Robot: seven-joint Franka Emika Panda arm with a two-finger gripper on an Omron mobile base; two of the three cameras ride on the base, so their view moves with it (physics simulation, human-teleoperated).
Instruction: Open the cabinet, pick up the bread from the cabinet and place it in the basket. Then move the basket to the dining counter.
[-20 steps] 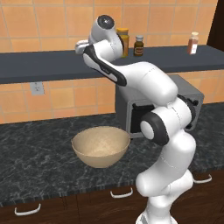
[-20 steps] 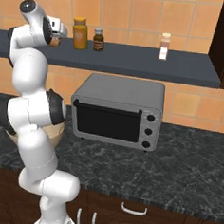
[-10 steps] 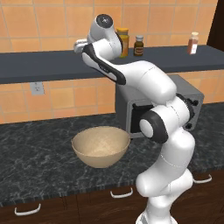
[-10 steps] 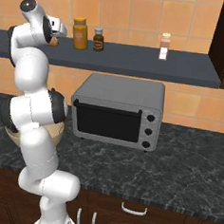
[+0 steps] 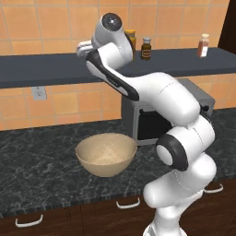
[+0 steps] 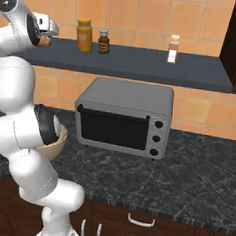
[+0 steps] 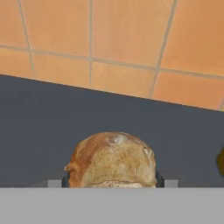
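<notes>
The claw (image 7: 112,180) is closed around the bread (image 7: 112,159). A dark finger (image 7: 65,179) sits on each side of the brown roll. Just under and past the claw is the dark shelf (image 7: 39,118), and behind that is the orange tile wall (image 7: 127,30). Far below the claw, the tan basket (image 5: 106,154) sits on the black tabletop (image 5: 37,161). A grey toaster oven (image 6: 124,115) stands on the tabletop beside the basket. Along the shelf, away from the claw, are a yellow jar (image 6: 84,35) and a small dark bottle (image 6: 103,41).
</notes>
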